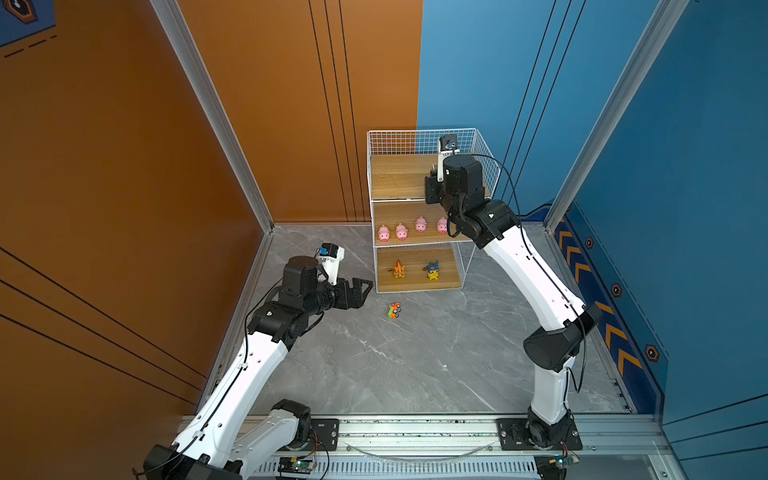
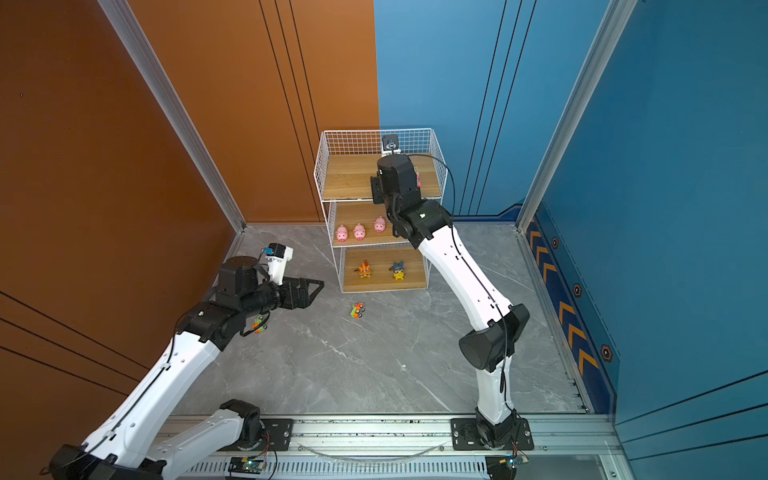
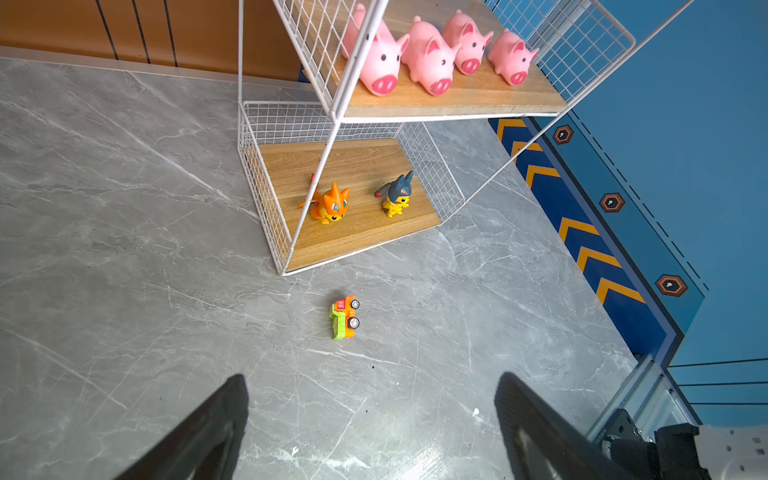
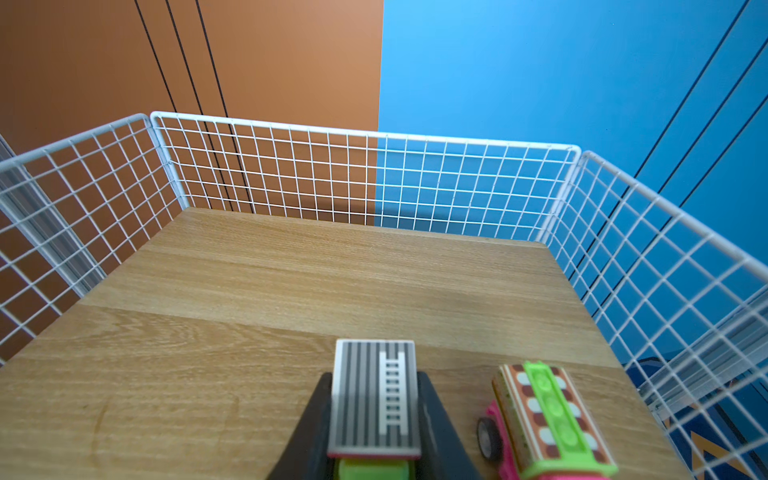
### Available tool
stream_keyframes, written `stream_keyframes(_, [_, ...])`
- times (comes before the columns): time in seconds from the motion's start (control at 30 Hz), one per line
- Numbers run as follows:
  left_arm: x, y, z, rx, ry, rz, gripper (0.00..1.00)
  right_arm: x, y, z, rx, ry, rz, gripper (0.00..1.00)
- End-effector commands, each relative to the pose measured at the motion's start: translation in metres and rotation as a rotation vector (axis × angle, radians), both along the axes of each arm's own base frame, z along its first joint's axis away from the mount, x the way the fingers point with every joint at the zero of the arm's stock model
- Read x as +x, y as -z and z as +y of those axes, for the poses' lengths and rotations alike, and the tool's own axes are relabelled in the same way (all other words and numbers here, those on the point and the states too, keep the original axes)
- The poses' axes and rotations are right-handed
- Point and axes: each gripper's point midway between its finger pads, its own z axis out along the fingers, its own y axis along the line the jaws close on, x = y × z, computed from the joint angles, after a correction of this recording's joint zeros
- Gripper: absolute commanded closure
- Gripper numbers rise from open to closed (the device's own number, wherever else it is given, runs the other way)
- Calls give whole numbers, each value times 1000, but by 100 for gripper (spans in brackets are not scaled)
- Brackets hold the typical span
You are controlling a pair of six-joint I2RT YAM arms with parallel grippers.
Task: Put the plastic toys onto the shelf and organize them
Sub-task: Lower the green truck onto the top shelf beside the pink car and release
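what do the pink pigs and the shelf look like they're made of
Pink pigs: probably soft vinyl or rubber, matte; smooth rounded bodies with dull highlights.
Shelf boards: wood or wood-look laminate, grain showing.
Wire grid: likely white-coated metal, thin rods.

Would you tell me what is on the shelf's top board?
A pink car stands there, beside a green car held by the right arm's fingers. The board beneath the arm is hidden.
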Motion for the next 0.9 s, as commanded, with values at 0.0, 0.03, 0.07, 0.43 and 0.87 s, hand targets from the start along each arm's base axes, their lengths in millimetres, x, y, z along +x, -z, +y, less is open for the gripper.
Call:
stream_keyframes(0.0, [0,3,-1,-17,10,10,6,1,8,2,-1,-12,35,78])
stream_keyframes(0.03, [0,3,-1,-17,10,9,6,2,7,2,1,-12,33,78])
stream_keyframes(0.07, [0,4,-1,-18,10,13,6,3,7,1,2,-12,32,78])
stream_keyframes(0.43, [1,4,-1,-20,7,13,6,4,10,4,4,-25,42,74])
stream_keyframes(0.87, [2,4,0,-22,4,15,6,1,-2,4,13,-34,18,63])
